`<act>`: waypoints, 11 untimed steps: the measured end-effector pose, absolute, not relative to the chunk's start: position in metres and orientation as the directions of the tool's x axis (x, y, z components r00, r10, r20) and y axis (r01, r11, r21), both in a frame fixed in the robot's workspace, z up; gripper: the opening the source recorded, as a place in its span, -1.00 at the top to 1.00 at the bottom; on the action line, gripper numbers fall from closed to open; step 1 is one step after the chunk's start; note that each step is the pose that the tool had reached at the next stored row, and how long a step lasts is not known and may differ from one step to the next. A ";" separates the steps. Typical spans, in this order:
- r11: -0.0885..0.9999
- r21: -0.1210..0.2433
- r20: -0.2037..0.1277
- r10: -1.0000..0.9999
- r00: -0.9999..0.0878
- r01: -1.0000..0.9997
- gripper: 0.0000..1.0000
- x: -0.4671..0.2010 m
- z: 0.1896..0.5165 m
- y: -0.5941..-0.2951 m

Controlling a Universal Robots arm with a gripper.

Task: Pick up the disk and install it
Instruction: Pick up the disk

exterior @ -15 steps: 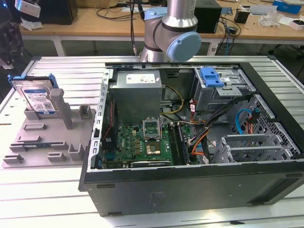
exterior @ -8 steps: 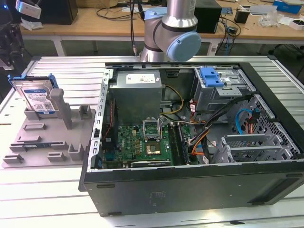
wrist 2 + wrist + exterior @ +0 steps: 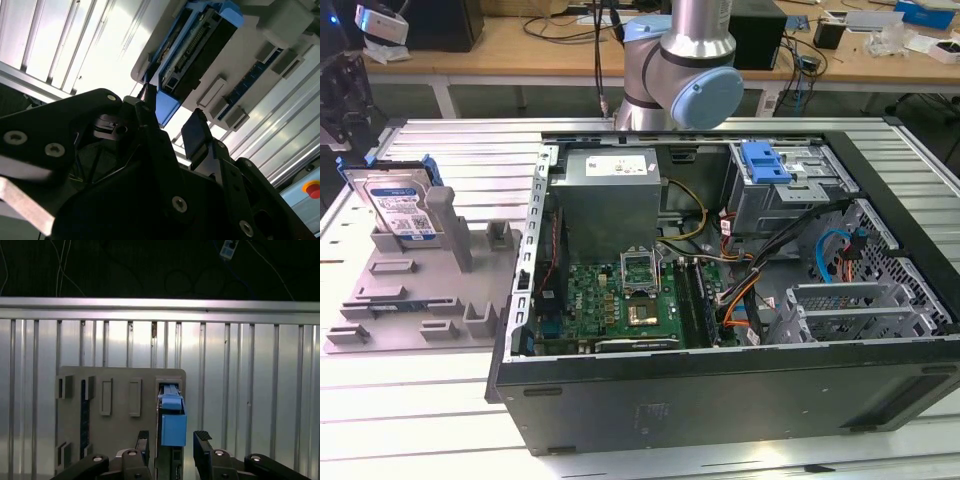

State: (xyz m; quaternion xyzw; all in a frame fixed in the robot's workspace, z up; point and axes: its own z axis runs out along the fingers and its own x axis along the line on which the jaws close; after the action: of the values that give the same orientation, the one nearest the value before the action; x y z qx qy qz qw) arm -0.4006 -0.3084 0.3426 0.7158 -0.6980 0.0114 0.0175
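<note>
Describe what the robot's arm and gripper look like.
The arm is a silver-grey metal tube with rounded joints capped in light blue; a dark cable hangs beside it. In the second wrist view, the gripper is matt black, built of angular linked plates held by small silver screws. Its two fingers are narrow black bars with flat inner faces.
</note>
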 end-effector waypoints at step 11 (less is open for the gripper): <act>-0.025 0.009 0.041 -0.999 0.025 -1.000 0.04 -0.401 0.335 -0.308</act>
State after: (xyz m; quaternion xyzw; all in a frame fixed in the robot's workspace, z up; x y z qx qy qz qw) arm -0.4007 -0.3085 0.3354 0.7158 -0.6980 0.0114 0.0175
